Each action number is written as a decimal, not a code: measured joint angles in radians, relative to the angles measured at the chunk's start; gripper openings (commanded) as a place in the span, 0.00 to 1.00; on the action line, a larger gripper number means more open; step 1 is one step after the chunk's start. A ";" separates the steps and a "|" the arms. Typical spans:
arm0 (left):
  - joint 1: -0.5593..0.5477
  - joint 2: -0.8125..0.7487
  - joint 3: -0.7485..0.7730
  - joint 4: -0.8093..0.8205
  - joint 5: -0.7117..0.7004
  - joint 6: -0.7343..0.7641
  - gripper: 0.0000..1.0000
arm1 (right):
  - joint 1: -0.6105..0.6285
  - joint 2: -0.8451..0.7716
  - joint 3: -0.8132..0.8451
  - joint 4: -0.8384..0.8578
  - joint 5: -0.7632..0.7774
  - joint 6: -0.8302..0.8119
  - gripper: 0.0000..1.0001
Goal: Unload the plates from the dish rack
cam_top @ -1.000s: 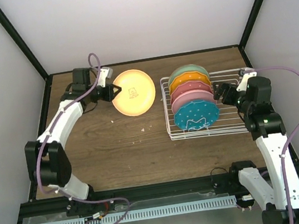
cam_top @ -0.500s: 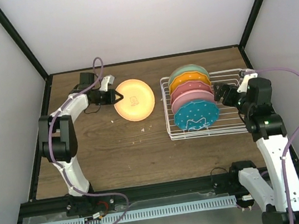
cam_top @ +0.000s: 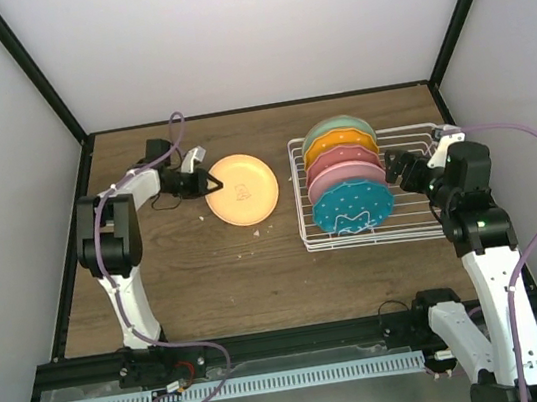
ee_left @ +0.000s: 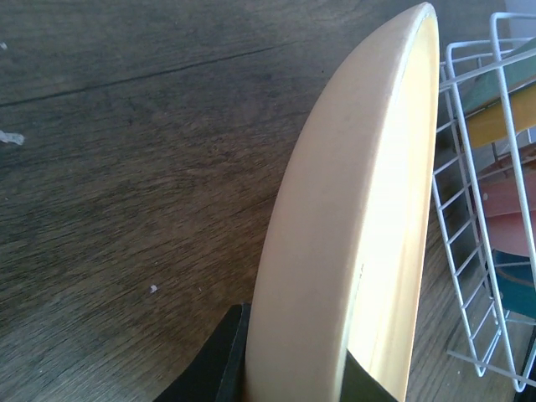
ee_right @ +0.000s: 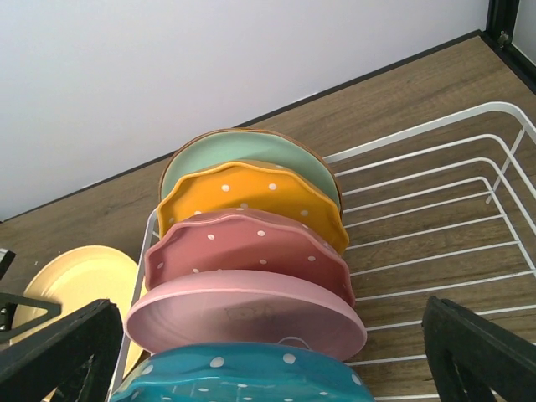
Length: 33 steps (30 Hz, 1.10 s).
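The peach plate [cam_top: 242, 190] is held by its left rim in the left claw [cam_top: 207, 183], which is clenched on it, just left of the dish rack [cam_top: 375, 240]. Contact with the desk [cam_top: 208, 271] can't be told. The plate should be lowered flat and fully seated before the grip is loosened. The claw should then be backed out sideways, away from the rack. Five plates [cam_top: 352, 207] are left upright in the rack. The right claw [cam_top: 400, 167] is spread wide and empty at the rack's right side.

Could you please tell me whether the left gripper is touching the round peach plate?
Touching. The left wrist view shows the left gripper with its black jaws closed on either face of the round peach plate at its rim.
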 measured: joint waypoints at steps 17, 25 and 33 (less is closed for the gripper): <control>0.000 0.119 0.097 -0.007 0.011 -0.071 0.11 | 0.000 -0.024 0.002 -0.021 0.000 0.016 1.00; 0.000 0.172 0.163 0.023 0.013 -0.116 0.38 | 0.000 -0.025 0.018 -0.054 0.000 0.018 1.00; 0.000 0.203 0.172 0.047 0.014 -0.150 0.71 | 0.000 -0.040 0.037 -0.072 0.002 0.019 1.00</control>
